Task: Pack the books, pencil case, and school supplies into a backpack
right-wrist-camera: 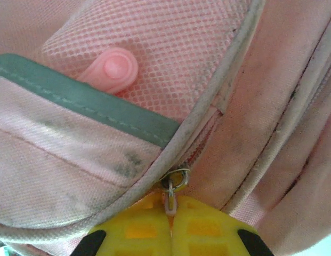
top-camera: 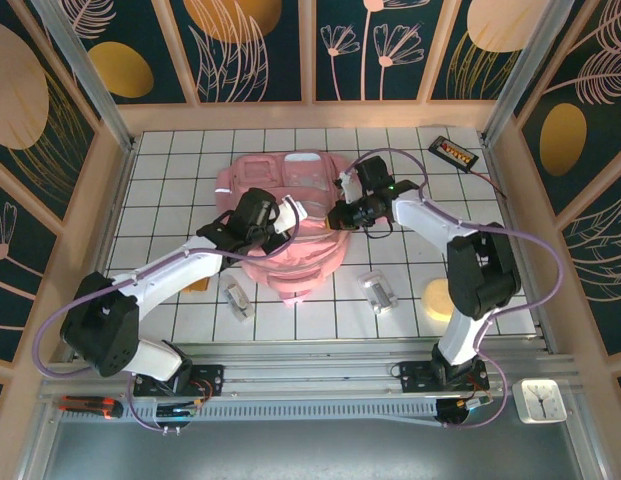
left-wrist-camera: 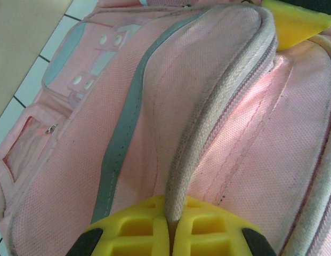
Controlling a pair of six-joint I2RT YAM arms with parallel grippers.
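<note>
Pink backpack (top-camera: 295, 268) lies mid-way across the tiled table (top-camera: 170, 200), between both arms. The left gripper (left-wrist-camera: 172, 226) is pinched tight on its corded edge (left-wrist-camera: 208, 122). The right gripper (right-wrist-camera: 169, 216) is clamped on the zip pull (right-wrist-camera: 170, 198).

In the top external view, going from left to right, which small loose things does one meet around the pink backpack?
orange-and-black tool → silver-grey clip → second silver-grey clip → black slab with orange label → small white clock
</note>
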